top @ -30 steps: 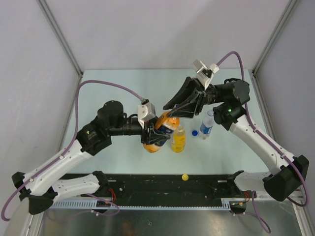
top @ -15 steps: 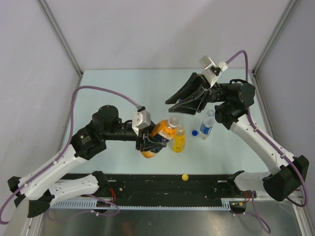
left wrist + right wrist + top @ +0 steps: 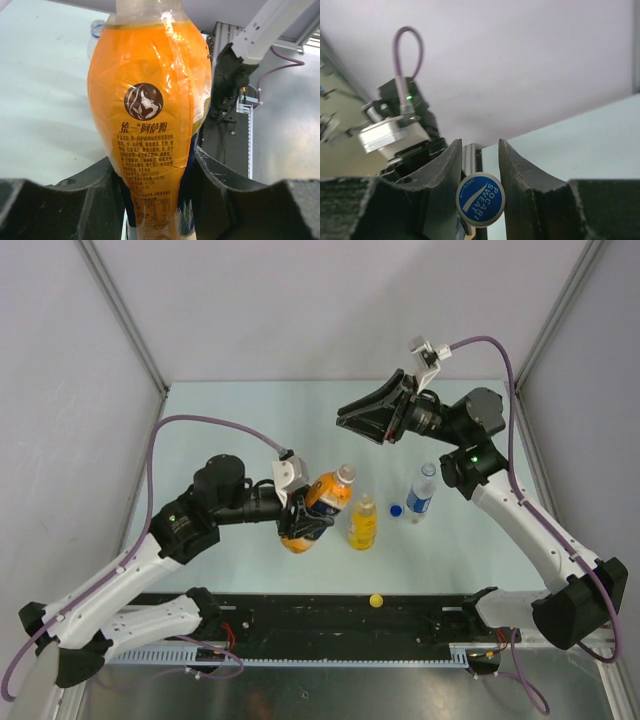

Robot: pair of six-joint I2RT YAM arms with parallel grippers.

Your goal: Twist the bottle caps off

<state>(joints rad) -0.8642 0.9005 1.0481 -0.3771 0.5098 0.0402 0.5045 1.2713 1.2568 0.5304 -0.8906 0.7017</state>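
1. You are looking at a pale green table (image 3: 230, 440) closed in by grey walls. A black rail (image 3: 300, 615) runs along the near edge, where both arms are bolted.
2. Your left gripper (image 3: 303, 516) is clamped on the lower body of the orange bottle (image 3: 325, 493). In the left wrist view its dark fingers (image 3: 220, 195) press in on both sides of the label.
3. The orange bottle is held tilted near the middle of the table, with its neck pointing toward the far right. The gripper leaves its base showing in the overhead view.
4. Your right gripper (image 3: 347, 423) hangs raised over the far middle of the table, apart from the orange bottle's neck.
5. In the right wrist view, the right fingers pinch a round Pocari cap (image 3: 480, 199). Its blue face carries white lettering, and its edge touches both fingers. The overhead view is too coarse to show this cap.
6. The yellow bottle (image 3: 363, 525) stands upright on the table, just to the right of the orange bottle.
7. The clear bottle (image 3: 420, 494), with a blue label, stands upright further right. A loose blue cap (image 3: 396, 509) lies on the table between these two bottles, just beside the clear one.
8. A yellow cap (image 3: 376, 600) sits on the black rail near its middle, well apart from the bottles.
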